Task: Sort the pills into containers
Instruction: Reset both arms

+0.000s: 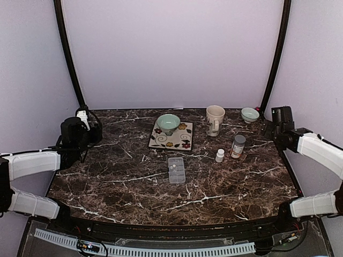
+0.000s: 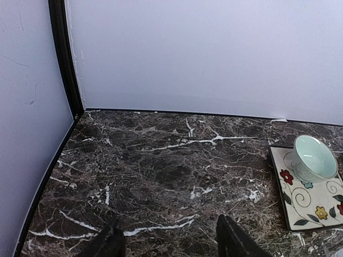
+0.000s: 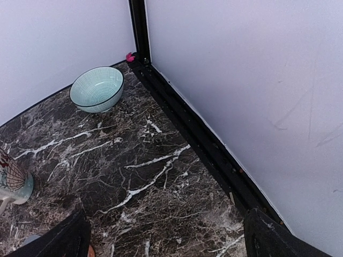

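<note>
Ringing the dark marble-patterned tabletop [image 1: 118, 182] on three sides are pale lilac walls, with a curved black post [image 1: 68, 59] rising at each back corner. Its left third and near strip are bare. The left end effector [image 2: 171, 243] hovers near the back left corner, its black fingers [image 2: 110, 243] apart with nothing between them, only white-veined stone beneath. The right end effector [image 3: 169, 241] hangs by the right edge, beside a black rail at the foot of the wall, its jaws spread wide and holding nothing.

The clear plastic pill box [image 1: 176, 170], flat and rectangular, lies at the middle of the tabletop, well apart from both arms. A whitish speck inside it may be one of the pills [image 1: 172, 168], but it is too small to tell.

Behind the box sits a square flowered plate [image 1: 171, 136] carrying a glossy teal bowl [image 1: 168, 123]. To the right stand a cream mug [image 1: 215, 120], a tiny white bottle [image 1: 220, 155] and, just beside it, an orange bottle [image 1: 238, 146] with a grey cap. A small ribbed teal bowl [image 3: 97, 88] rests near the back right corner.
</note>
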You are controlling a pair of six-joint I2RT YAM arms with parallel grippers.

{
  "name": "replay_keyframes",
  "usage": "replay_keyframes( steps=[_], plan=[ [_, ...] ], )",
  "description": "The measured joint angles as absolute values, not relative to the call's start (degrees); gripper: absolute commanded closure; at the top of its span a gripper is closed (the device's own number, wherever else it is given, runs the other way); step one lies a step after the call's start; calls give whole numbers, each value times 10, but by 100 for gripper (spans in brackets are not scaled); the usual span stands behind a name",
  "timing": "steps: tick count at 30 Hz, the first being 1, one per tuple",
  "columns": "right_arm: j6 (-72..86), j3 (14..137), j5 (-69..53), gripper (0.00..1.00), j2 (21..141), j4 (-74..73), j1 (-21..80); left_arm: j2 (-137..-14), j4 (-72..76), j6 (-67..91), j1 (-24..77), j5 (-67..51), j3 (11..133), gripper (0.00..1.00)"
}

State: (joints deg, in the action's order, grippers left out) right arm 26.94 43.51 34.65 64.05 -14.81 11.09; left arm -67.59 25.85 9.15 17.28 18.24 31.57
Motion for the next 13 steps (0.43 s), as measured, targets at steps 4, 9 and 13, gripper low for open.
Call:
replay_keyframes(
  steps=[4,9,13],
  plan=[
    [270,438,342,0,671,-147,111,-675,292,77,172,185,299,39],
    [270,435,342,0,660,-138,111,-662,324,68,171,188,297,38],
    [264,427,342,0,640,-124,111,-652,339,65,171,191,289,38]
  ],
)
